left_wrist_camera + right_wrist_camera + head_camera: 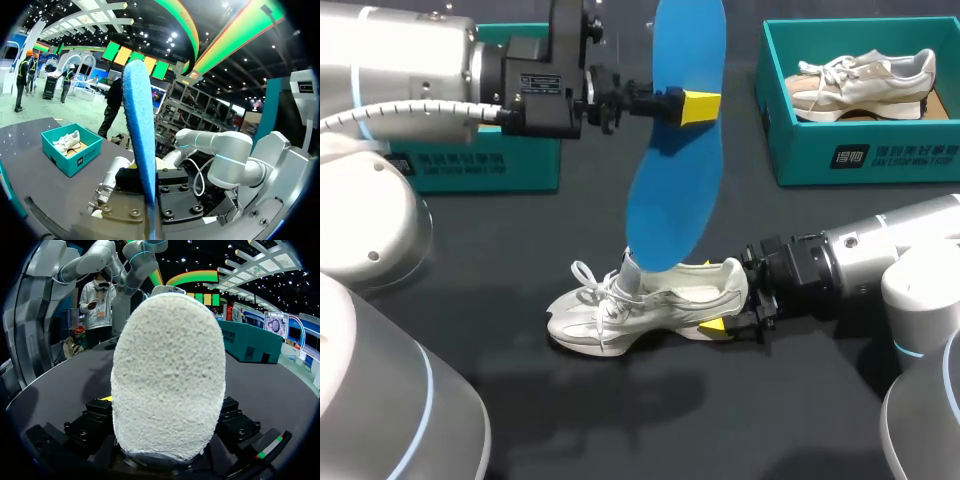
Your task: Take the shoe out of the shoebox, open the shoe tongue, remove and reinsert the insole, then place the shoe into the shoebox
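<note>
Landmark taken: second shoebox point(880, 150), teal, lid off, open upward.
- Black table point(650, 420) seen beneath second shoebox; box set at table's far right part.
- Beige-and-white sneaker point(865, 82) laid inside second shoebox, toe toward its left wall, heel toward its right wall.
- White laces point(830, 70) seen loose over sneaker's front half, inside box.
- Brown sheet point(855, 113) seen under sneaker, against box's front wall.
- White mark point(847, 157) printed on box's outer front wall, toward its left end.

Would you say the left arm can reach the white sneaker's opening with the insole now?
Probably yes: the left gripper holds the blue insole upright, its lower end still well above the white sneaker, whose heel the right gripper holds.
</note>
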